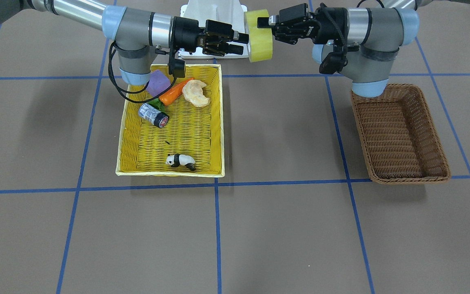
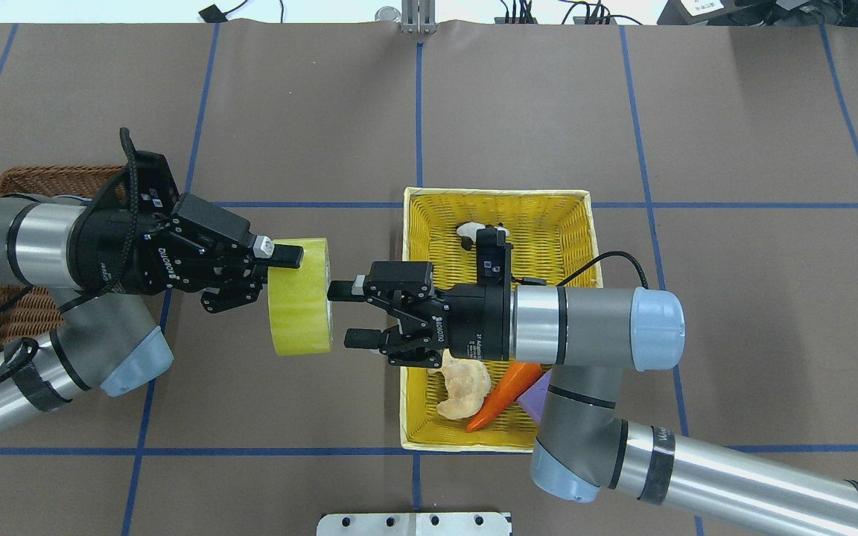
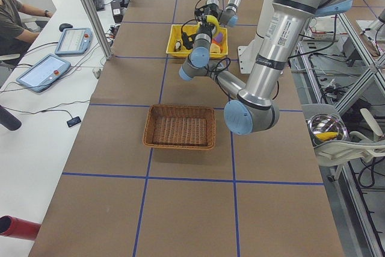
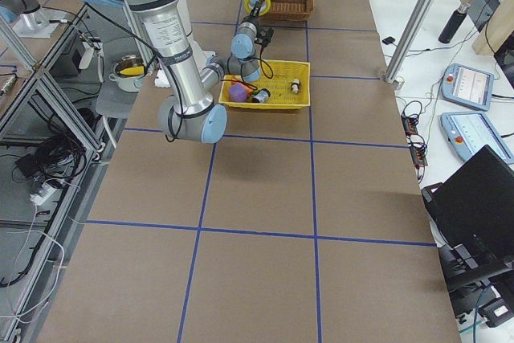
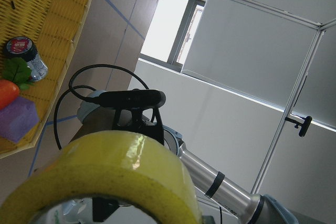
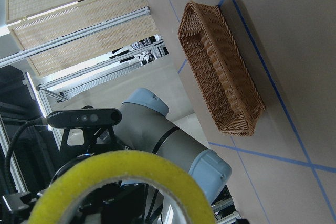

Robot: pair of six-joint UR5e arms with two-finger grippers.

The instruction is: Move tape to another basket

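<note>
The tape [image 2: 299, 298], a wide yellowish roll, hangs in the air between the two baskets, standing on edge. My left gripper [image 2: 280, 272] is shut on its rim, with one finger over the outside of the roll; it also shows in the front view [image 1: 265, 30]. My right gripper [image 2: 341, 315] is open, its fingers spread right beside the roll's other face, at the yellow basket's edge. The tape fills the bottom of the left wrist view [image 5: 105, 177] and of the right wrist view [image 6: 121, 177]. The dark brown wicker basket [image 1: 400, 130] lies empty under my left arm [image 2: 49, 179].
The yellow basket [image 1: 169, 173] holds a toy carrot [image 1: 174, 93], a purple block [image 1: 158, 83], a pale pastry piece [image 1: 196, 93], a small black-and-white cylinder [image 1: 153, 114] and a panda figure [image 1: 181, 160]. Blue tape lines grid the brown table.
</note>
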